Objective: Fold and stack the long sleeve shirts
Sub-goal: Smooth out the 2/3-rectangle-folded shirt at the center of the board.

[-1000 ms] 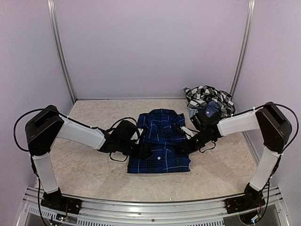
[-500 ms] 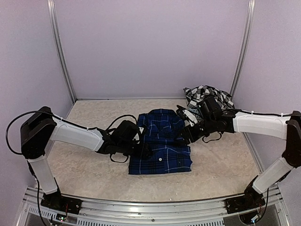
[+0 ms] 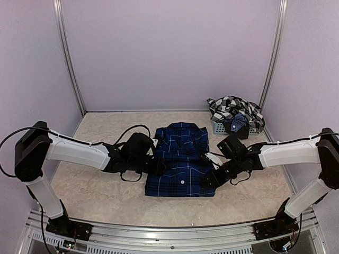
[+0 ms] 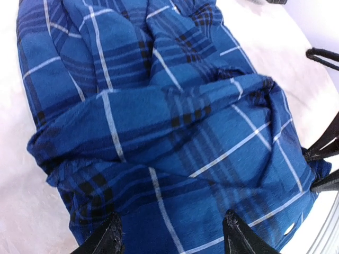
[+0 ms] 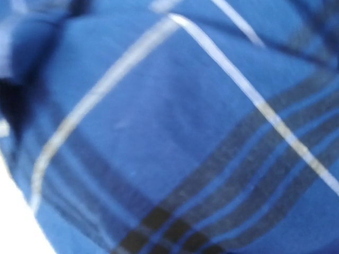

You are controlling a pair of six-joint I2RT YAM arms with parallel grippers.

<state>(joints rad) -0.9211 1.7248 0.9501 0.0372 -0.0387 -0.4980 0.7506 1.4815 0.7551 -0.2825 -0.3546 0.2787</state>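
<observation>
Currently, item by item:

- Left gripper (image 4: 172, 235): it is sitting at the left edge of the navy shirt (image 3: 183, 153). Its two fingers (image 4: 109, 241) are standing wide apart, and the wrinkled blue cloth is spreading between and beyond them. Nothing is clamped.
- Right gripper (image 3: 207, 180): it is lying low against the shirt's right edge, near the front corner. Its wrist camera is showing only blurred blue plaid pressed very close, with no fingers in sight. It is partly open, but I cannot tell whether it is gripping the cloth.
- Navy shirt: it is lying folded into a rough rectangle in the middle of the table (image 3: 100, 185), collar toward the back wall and a white button showing near the front. The folded layers are bunching and creasing along the left side.
- Open room: pale tabletop is showing to the left of the shirt, in front of it toward the rail (image 3: 159, 227), and behind the collar. On the right, the shirt is lying near the basket (image 3: 217, 127) but apart from it.
- Basket: it is sitting in the back right corner by the wall. The black-and-white checked shirt (image 3: 233, 106) is heaping over its top and spilling past the rim, and a scrap of blue patterned cloth (image 3: 239, 121) is showing at its front.
</observation>
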